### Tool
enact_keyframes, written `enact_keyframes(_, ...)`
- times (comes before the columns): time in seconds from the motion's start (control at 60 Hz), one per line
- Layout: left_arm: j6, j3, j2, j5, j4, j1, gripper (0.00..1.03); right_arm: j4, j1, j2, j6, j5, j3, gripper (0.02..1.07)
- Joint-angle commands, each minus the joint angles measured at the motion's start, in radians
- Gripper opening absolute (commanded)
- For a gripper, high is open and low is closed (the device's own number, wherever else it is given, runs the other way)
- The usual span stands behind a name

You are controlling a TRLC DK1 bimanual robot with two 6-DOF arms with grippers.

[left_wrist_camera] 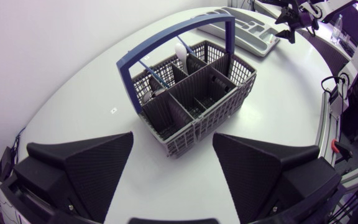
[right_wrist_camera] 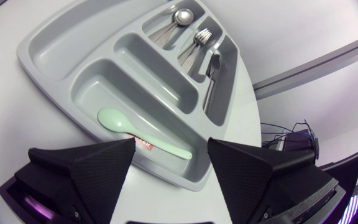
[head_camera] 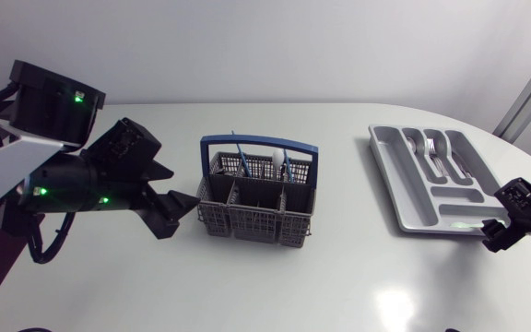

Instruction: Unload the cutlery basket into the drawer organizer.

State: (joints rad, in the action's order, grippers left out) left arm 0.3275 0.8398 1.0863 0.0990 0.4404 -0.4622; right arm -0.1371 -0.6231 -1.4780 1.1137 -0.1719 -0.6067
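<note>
Our left claw (left_wrist_camera: 173, 140) is spread wide with nothing between the fingers, pointed at the cutlery basket (left_wrist_camera: 185, 134) and just short of its near wall. The basket stands upright mid-table (head_camera: 339, 277), its blue handle (left_wrist_camera: 166, 40) arching over the top. Its far compartments hold blue-handled pieces (left_wrist_camera: 157, 78) and one white piece (left_wrist_camera: 180, 51); we can't tell what kind they are. Our right claw (right_wrist_camera: 170, 146) is also wide and grips nothing, sitting at the near edge of the drawer organizer (right_wrist_camera: 48, 43). The organizer lies flat at the table's right side, well apart from the basket. A pale green spoon (right_wrist_camera: 145, 134) lies flat in the cross compartment just ahead of the right claw. Farther off, in the long slots, a metal spoon (right_wrist_camera: 180, 17), a fork (right_wrist_camera: 201, 37) and a knife (right_wrist_camera: 213, 71) each lie in their own slot, side by side.
</note>
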Motion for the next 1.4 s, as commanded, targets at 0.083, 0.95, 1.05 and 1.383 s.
enact_keyframes(0.083,0.048,-0.074,-0.026,-0.002,0.009,0.034,0.89,0.163,0.080,0.209,-0.077,-0.020,0.015,0.95)
enact_keyframes(0.95,0.030,-0.166,0.328,0.005,-0.330,0.045,0.24,0.381,0.838,-0.127,-0.882,-0.236,-0.478,0.13)
enact_keyframes(1.05,0.021,-0.145,0.365,0.008,-0.358,0.037,0.24,0.426,0.842,-0.156,-0.902,-0.291,-0.528,0.13)
enact_keyframes(1.383,0.028,-0.074,0.466,0.019,-0.439,0.073,0.24,0.577,0.950,-0.036,-0.868,-0.377,-0.446,0.12)
